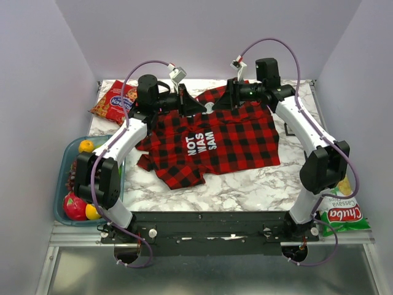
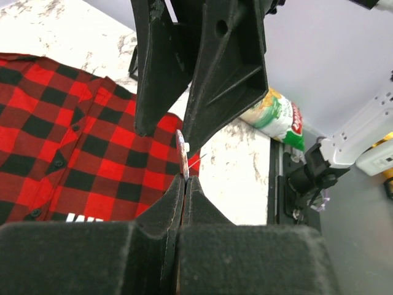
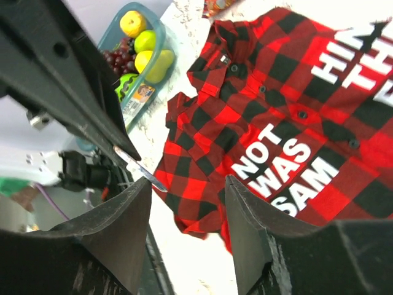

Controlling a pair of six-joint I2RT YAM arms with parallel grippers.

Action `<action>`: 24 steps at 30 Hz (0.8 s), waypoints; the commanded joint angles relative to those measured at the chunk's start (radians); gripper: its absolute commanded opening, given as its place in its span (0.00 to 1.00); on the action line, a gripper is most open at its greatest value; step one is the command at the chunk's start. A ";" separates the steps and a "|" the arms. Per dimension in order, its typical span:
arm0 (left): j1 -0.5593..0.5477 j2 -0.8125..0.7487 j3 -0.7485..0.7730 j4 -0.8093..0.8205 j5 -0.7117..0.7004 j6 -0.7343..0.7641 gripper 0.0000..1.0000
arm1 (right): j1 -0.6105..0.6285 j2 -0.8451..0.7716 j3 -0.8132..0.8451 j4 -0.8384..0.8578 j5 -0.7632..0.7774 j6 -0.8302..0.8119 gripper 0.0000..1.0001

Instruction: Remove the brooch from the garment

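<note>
The garment point(image 1: 227, 141), a red-and-black checked shirt with white lettering, lies flat on the marble table. It also shows in the left wrist view point(image 2: 73, 141) and the right wrist view point(image 3: 276, 110). My left gripper point(image 1: 201, 107) point(image 2: 185, 179) is shut on the brooch point(image 2: 181, 150), a thin silvery disc seen edge-on above the shirt's edge. The brooch point(image 3: 138, 167) hangs in the air clear of the cloth. My right gripper point(image 1: 220, 103) point(image 3: 188, 179) is open, and its left finger point(image 3: 123, 215) is close beside the brooch. The two grippers meet tip to tip over the shirt.
A red snack packet point(image 1: 115, 101) lies at the back left. A blue tub point(image 1: 59, 184) of fruit stands at the left edge. A green chips bag point(image 1: 341, 212) lies at the front right, beside the right arm's base.
</note>
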 commanded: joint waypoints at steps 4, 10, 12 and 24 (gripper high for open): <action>0.004 -0.007 -0.028 0.267 0.102 -0.236 0.00 | -0.021 -0.053 -0.031 0.039 -0.205 -0.165 0.59; 0.004 0.003 -0.026 0.301 0.116 -0.262 0.00 | -0.021 -0.045 -0.025 0.070 -0.239 -0.132 0.56; 0.004 0.000 -0.026 0.298 0.119 -0.260 0.00 | -0.021 -0.036 -0.014 0.083 -0.259 -0.122 0.52; 0.003 -0.004 -0.025 0.237 0.127 -0.217 0.00 | -0.011 -0.031 -0.023 0.169 -0.338 -0.022 0.29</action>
